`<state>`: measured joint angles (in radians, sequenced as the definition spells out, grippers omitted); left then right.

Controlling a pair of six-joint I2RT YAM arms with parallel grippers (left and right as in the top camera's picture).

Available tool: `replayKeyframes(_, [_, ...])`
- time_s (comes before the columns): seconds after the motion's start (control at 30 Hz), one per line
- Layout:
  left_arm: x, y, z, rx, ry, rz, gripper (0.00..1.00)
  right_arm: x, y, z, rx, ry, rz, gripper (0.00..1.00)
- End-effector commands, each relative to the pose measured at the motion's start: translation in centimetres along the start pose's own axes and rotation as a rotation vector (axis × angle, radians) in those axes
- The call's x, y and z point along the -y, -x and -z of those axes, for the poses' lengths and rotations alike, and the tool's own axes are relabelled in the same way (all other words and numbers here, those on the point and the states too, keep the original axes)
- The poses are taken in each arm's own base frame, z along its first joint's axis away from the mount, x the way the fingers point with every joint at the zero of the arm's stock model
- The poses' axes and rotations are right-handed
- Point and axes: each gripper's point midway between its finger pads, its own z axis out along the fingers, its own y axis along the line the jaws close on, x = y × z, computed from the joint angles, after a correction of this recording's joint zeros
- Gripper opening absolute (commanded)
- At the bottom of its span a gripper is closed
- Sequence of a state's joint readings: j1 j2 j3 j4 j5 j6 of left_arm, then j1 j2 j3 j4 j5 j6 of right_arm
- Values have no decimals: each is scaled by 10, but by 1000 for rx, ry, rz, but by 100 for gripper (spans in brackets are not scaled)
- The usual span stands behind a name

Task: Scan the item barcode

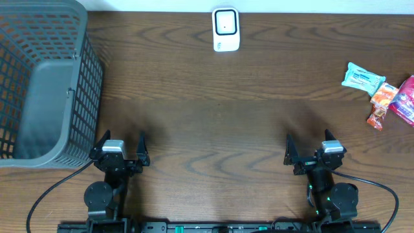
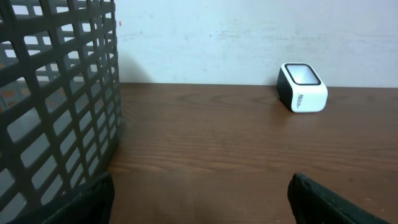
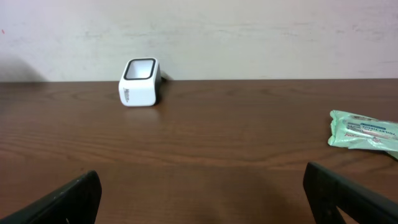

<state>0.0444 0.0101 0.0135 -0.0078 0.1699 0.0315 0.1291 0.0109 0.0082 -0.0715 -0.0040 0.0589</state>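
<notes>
Basket: grey mesh basket (image 1: 90, 84) stands at the far left of the table (image 1: 213, 116); from above nothing shows inside it.

Left gripper: the left gripper (image 1: 123, 141) sits raised at the near edge, just beside the basket wall; jaws spread wide, nothing between them.

Scanner: white scanner (image 1: 226, 29) sits at the far edge, centre, window up and tilted toward the arms; well apart from both of them.

Right gripper: the right gripper (image 1: 309, 145) mirrors it on the near right; jaws as wide as they go, gripping nothing.

Items: over at the right edge, a green pack (image 1: 362, 77), an orange packet (image 1: 381, 103) and a red packet (image 1: 406, 100) bunched together; the red packet runs out of the overhead view; no barcode is readable from here.

Risk: those packets lie flat and close together, so open jaws coming down could pinch two at once or skid one off the table edge; soft wrappers may crumple in the grip and fold the barcode away; held code-side up, the scanner reads nothing.
</notes>
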Motion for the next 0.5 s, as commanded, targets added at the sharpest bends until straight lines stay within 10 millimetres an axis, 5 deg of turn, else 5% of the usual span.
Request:
replayKeyframes(0.0, [1,-14,0,-47,-7,-14,89,-1,-1,0,-1,3,5,99])
replayKeyframes(0.47, [-5,-15,0,-52,23,-14,89,-1,-1,0,-1,3,5,99])
